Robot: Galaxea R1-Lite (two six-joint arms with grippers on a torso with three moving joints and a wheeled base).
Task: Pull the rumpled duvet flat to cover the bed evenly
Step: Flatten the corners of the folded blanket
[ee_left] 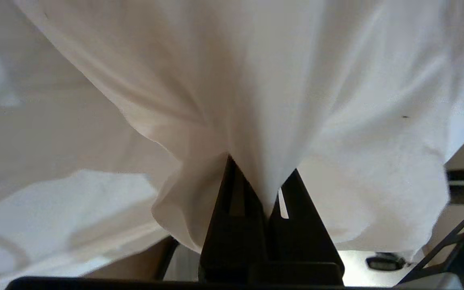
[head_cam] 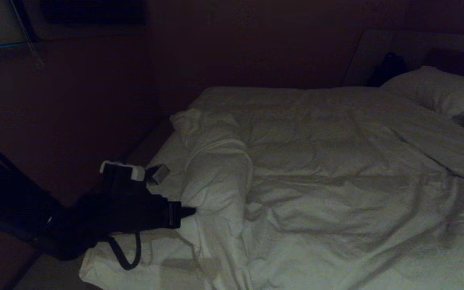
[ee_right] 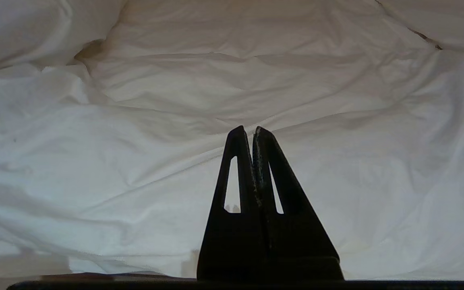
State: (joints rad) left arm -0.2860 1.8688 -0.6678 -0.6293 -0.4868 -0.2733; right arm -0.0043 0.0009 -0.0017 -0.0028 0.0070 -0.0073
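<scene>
Left gripper fingers are pinched together on a fold of the duvet; white cloth is seen wedged between the two black tips and fanning away from them. In the head view the same gripper is set at the near left side of the bed, its tip buried in a bunched, rolled-over ridge of duvet. That ridge is folded back toward the middle, so the left strip of mattress appears uncovered. The rest of the duvet is spread, wrinkled, across the bed toward the pillow at far right.

Right gripper is closed on nothing, tips together, held just over the duvet surface; likely parked.

Step judged: the bunched edge is to be drawn out toward the left side and foot corner. A low, steady, outward pull is advised so the fold unrolls rather than lifts. Only a thin pinch is held, so slippage is a risk; jerks should be avoided. The pull is best stopped once the edge overhangs evenly.
</scene>
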